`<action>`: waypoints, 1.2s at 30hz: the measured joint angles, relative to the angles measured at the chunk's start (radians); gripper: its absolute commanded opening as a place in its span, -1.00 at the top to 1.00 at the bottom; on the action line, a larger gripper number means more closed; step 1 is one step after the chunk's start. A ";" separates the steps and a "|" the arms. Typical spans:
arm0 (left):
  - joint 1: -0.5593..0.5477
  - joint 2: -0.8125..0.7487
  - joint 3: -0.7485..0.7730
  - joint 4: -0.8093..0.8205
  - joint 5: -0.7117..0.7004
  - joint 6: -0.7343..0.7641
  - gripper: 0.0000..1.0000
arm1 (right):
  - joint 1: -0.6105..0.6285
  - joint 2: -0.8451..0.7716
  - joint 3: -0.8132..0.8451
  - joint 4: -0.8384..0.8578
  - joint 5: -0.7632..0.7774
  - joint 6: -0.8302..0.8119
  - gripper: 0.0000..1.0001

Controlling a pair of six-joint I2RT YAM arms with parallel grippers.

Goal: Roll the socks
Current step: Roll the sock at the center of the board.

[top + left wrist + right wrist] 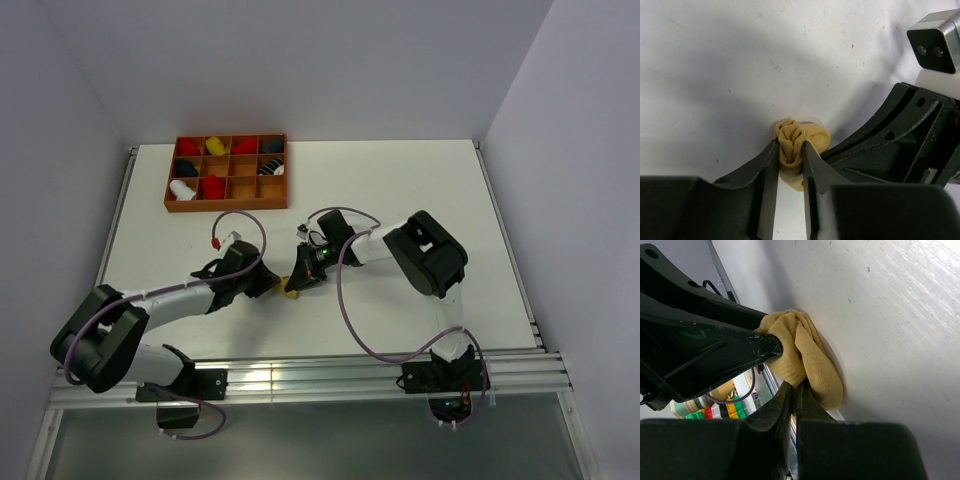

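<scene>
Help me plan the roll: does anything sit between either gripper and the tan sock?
Nothing visible does. The left gripper is closing its fingers on the bunched tan sock, and the right gripper pinches the fabric with closed tips from the other side. The two grippers crowd each other there.

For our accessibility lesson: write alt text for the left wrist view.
The left claw is closing on a bunched tan-yellow sock on a white table. The black right claw reaches in from the right, its tip against the sock.
</scene>
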 measured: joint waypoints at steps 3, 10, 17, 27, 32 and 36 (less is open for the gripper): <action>0.000 0.035 0.026 -0.005 0.000 0.010 0.55 | 0.000 -0.008 -0.008 0.004 0.013 -0.010 0.87; -0.008 0.151 0.162 -0.079 0.027 0.084 0.66 | 0.030 -0.171 -0.111 0.006 0.220 -0.148 0.36; -0.011 0.186 0.232 -0.157 0.032 0.145 0.67 | 0.137 -0.434 -0.254 0.014 0.555 -0.306 0.27; -0.015 0.230 0.320 -0.267 0.032 0.196 0.67 | 0.365 -0.581 -0.344 0.101 0.979 -0.521 0.09; -0.016 0.237 0.334 -0.284 0.035 0.207 0.67 | 0.438 -0.546 -0.340 0.127 1.098 -0.601 0.08; -0.018 0.241 0.341 -0.291 0.035 0.209 0.67 | 0.474 -0.479 -0.321 0.127 1.172 -0.647 0.07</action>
